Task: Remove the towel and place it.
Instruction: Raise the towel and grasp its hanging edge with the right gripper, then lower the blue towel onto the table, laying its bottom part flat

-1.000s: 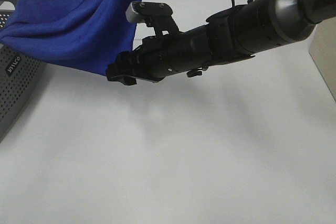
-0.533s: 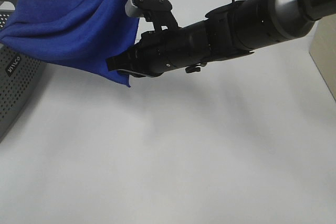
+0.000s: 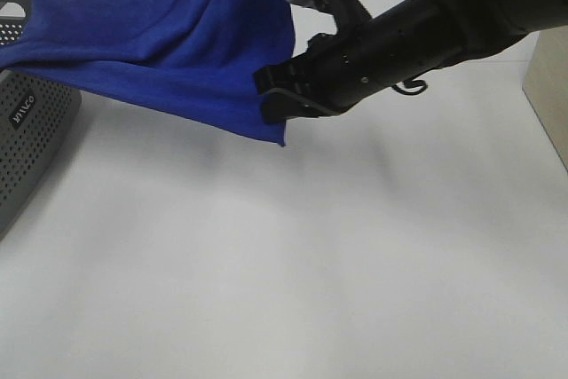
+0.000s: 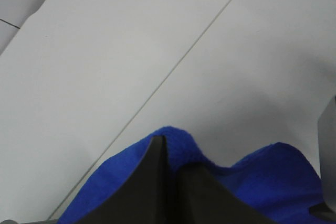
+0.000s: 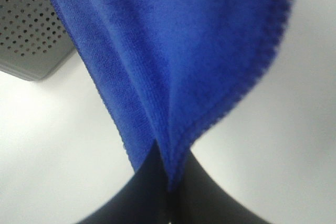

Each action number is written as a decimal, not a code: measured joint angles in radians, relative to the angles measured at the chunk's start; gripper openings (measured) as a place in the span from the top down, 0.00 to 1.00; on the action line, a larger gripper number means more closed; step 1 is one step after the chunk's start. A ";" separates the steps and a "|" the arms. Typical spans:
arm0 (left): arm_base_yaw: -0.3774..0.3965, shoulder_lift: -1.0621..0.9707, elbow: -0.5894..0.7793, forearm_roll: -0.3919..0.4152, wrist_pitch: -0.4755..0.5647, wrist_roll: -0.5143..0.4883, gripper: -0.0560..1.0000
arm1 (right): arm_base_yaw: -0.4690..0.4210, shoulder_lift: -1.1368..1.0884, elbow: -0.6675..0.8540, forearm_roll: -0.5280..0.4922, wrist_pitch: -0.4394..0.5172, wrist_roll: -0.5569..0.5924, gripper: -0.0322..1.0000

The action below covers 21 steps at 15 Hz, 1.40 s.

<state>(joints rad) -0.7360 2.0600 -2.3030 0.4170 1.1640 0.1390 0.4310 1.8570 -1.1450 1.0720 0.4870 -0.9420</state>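
Observation:
The deep blue towel [image 3: 177, 51] hangs in the air above the white table, stretched from the grey basket [image 3: 27, 130] at the left toward the middle. Its upper part runs out of the top of the exterior view. My right gripper [image 3: 277, 104] reaches in from the right and is shut on the towel's lower right corner. In the right wrist view the towel [image 5: 173, 51] is pinched between the closed fingers of that gripper [image 5: 169, 179]. In the left wrist view my left gripper [image 4: 169, 166] is shut on a fold of the towel [image 4: 262, 182], high over the table.
The perforated grey basket [image 5: 31, 24] stands at the table's left edge, partly under the towel. A beige object [image 3: 550, 86] sits at the right edge. White tabletop [image 3: 293, 264] spreads in front of the arm.
My right gripper has closed on the towel's lower corner and carried it to the right and upward. The cloth now spreads wider. The left gripper's hold has not changed.

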 joint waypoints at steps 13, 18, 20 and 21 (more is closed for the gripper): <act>0.000 -0.008 -0.311 -0.265 -0.005 -0.009 0.95 | -0.209 -0.359 -0.424 -0.799 0.601 0.518 0.95; 0.000 -0.105 -0.327 -0.179 0.011 -0.011 0.95 | -0.209 -0.361 -0.746 -0.859 0.726 0.561 0.95; 0.000 -0.153 -0.328 -0.166 0.048 -0.011 0.95 | -0.209 -0.362 -0.795 -0.865 0.729 0.564 0.95; 0.000 -0.167 -0.331 -0.166 0.052 -0.011 0.95 | -0.209 -0.363 -0.803 -0.865 0.730 0.564 0.95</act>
<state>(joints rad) -0.7360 1.8930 -2.6340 0.2510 1.2160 0.1280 0.2220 1.4940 -1.9480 0.2070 1.2170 -0.3780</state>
